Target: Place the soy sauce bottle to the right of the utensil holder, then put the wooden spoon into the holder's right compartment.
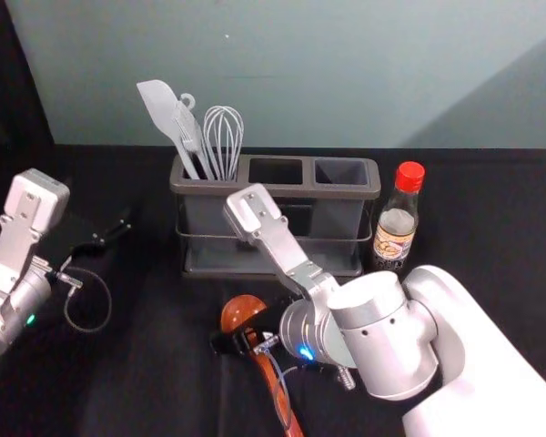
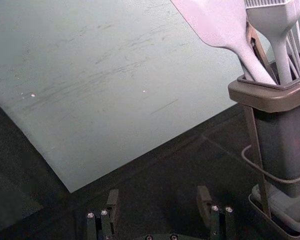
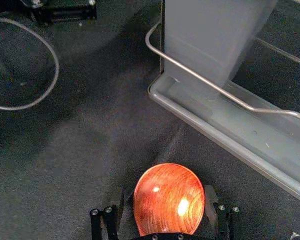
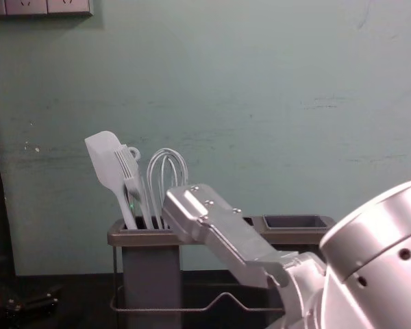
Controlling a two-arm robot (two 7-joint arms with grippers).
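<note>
Inside the right end effector (image 1: 237, 335) lies the spoon (image 3: 168, 200).

In the head view, the right arm (image 1: 382, 346) hides part of the holder's front (image 1: 209, 216); the right gripper (image 1: 244, 340) covers the wooden spoon's neck, and the lower edge crops its handle (image 1: 286, 411). Whether the fingers touch the spoon is hard to say. The left gripper (image 1: 115, 234) blurs into dark cloth. The bottle's label (image 1: 393, 244) has print too small to read.
</note>
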